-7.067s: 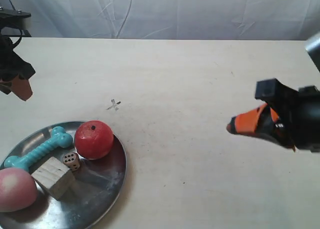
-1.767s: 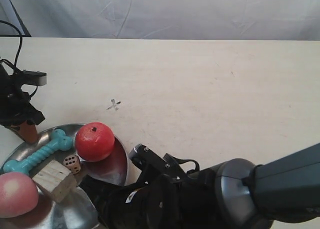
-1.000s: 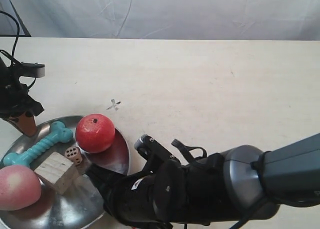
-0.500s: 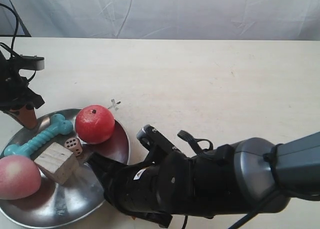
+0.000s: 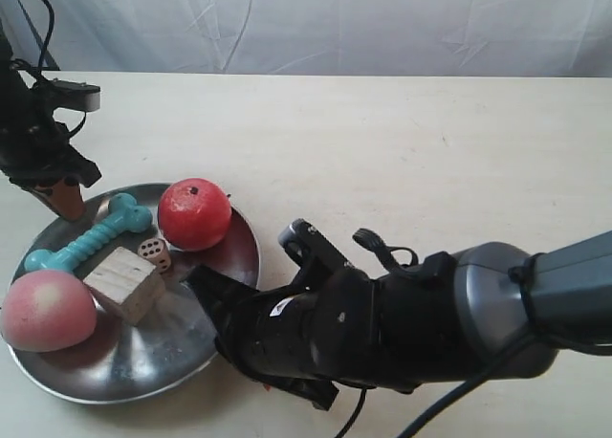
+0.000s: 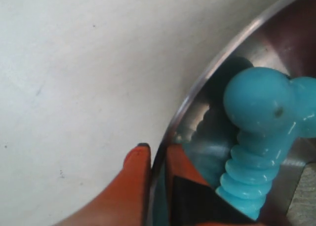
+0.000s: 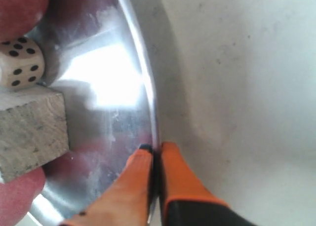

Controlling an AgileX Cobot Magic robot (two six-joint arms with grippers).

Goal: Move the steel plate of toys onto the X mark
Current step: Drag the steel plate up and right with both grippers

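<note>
Tabletop (image 5: 411,151) beyond steel plate (image 5: 143,354) open; dark arm (image 5: 402,323) seemingly crowds near side.

steel plate (image 5: 115,376) rim behind arm (image 5: 402,314), bone (image 6: 256,117) cropped

Left gripper (image 6: 155,159) shows orange fingers (image 6: 123,191), black behind the tips; right gripper (image 7: 155,154) matches. Right arm (image 5: 402,323) gleams black into grey, cables (image 5: 378,251) looping; left arm (image 5: 33,142) black, seemingly silver-capped.

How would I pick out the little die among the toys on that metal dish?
Find the round steel plate near the exterior view's lower left. Look near its middle, between the red apple and the pale wooden cube. The die is the smallest toy there, tiny and covered with dark spots, while the bigger cube is plain.
</note>
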